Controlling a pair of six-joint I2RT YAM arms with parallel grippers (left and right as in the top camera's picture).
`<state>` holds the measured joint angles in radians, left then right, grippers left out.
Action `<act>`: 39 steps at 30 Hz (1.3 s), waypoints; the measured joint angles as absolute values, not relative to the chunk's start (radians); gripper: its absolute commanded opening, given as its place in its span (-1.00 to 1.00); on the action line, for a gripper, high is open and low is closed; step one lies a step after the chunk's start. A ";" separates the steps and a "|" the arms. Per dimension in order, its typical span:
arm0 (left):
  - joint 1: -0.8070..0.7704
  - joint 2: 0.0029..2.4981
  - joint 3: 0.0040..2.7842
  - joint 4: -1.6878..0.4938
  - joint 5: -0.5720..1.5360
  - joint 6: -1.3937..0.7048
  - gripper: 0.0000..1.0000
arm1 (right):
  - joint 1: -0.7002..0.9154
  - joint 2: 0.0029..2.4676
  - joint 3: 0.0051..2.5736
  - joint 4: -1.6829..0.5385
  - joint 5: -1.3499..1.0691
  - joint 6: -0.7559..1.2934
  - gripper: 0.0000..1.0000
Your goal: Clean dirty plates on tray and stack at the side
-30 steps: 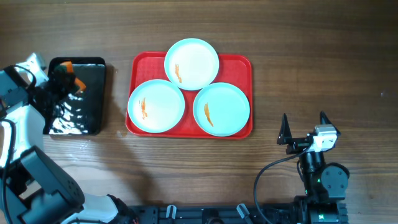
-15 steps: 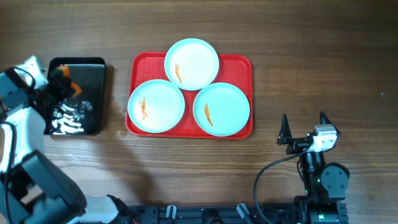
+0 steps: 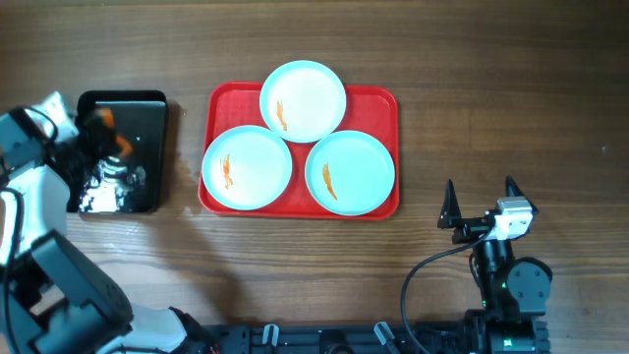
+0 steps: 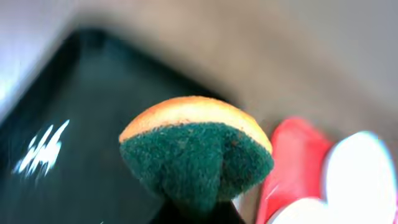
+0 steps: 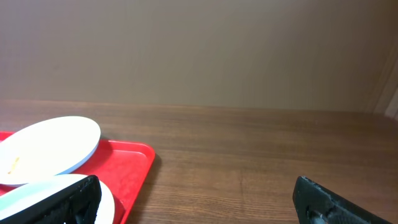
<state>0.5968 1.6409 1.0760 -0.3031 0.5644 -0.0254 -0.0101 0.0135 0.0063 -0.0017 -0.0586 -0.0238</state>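
Your left claw [image 3: 108, 135], pinching the sponge [image 4: 196, 152], shifted a little over the black tray [image 3: 149, 110]. Your right claw [image 3: 481, 190] stayed spread, and the plates [image 3: 303, 101] on the tray [image 3: 385, 100] were untouched.

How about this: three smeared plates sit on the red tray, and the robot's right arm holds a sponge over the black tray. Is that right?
Not quite: the left gripper holds the sponge over the black tray, as the overhead view shows. The right gripper is open and empty, near the red tray. The three smeared plates are on that tray.
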 measured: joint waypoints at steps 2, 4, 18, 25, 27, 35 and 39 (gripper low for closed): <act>0.596 1.529 1.117 -0.208 0.614 -0.052 -0.92 | -0.010 0.014 0.006 -0.002 -0.059 -0.024 0.99; 0.596 1.421 1.157 -0.168 0.630 -0.065 -0.92 | -0.010 0.014 0.006 -0.002 -0.059 -0.024 1.00; 0.597 1.434 1.159 -0.297 0.572 0.023 -0.92 | -0.010 0.014 0.006 -0.002 -0.058 -0.024 0.99; 0.596 1.615 1.039 -0.443 0.372 0.033 -0.92 | -0.010 0.014 0.006 -0.002 -0.059 -0.024 0.99; 0.596 1.615 1.031 -0.420 0.441 0.033 -0.92 | -0.010 0.014 0.006 -0.002 -0.059 -0.024 0.99; 0.595 1.324 1.167 -0.420 0.484 0.020 -0.92 | -0.010 0.014 0.006 -0.002 -0.059 -0.024 0.99; 0.595 1.587 1.022 -0.517 0.396 0.046 -0.92 | -0.010 0.014 0.006 -0.002 -0.059 -0.024 0.99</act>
